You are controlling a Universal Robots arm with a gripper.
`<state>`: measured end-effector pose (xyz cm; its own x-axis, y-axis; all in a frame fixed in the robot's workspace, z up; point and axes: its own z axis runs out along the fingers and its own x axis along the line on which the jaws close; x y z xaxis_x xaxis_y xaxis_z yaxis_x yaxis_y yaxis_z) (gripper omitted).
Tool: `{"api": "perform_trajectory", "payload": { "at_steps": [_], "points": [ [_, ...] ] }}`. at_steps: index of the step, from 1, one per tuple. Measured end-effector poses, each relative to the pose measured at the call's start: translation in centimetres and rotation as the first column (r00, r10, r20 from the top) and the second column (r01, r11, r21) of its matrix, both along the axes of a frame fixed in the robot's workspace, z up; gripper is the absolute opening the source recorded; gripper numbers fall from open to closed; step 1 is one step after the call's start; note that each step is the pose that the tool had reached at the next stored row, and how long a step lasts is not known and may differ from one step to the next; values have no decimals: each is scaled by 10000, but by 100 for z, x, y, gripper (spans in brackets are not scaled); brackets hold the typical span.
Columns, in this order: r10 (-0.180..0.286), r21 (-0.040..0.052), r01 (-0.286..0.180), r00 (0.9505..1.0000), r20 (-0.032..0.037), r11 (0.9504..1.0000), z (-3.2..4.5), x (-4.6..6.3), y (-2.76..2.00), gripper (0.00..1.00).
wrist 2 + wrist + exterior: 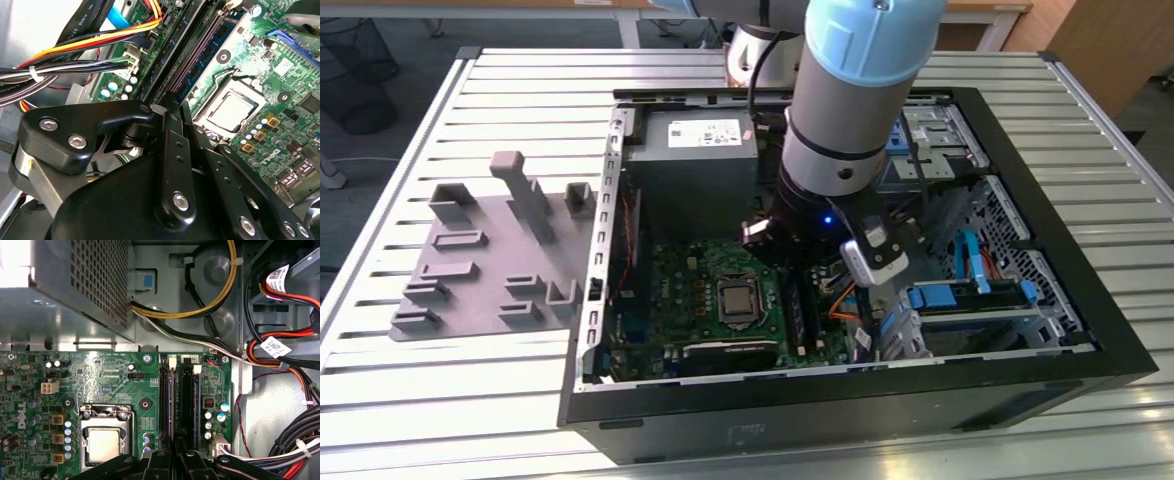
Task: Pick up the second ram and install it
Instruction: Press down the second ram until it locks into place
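Hovering low inside the computer case (1067, 300), with the gripper (176, 449) over the motherboard (115, 380) and the fingers (172, 145) pressed close together, nothing plainly pinched between them. Taking the second ram (170, 400) to be the thin blue-green edge standing in the slot rails (186, 400) just beside the fingertips, though not telling this for certain. Judging good work here as lining up squarely along the rail, pushing straight down without tilt, spreading the force evenly toward both latches, and steering clear of the cable bundle (75, 67) nearby.
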<state>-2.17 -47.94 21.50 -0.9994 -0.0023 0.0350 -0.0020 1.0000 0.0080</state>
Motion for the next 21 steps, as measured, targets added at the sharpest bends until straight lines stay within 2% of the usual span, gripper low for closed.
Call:
{"api": "perform_trajectory", "payload": {
  "at_steps": [21],
  "points": [
    [-9, 2, 9, 10000, -23, 10000, -27, 13, -8, 14]
  ]
}}
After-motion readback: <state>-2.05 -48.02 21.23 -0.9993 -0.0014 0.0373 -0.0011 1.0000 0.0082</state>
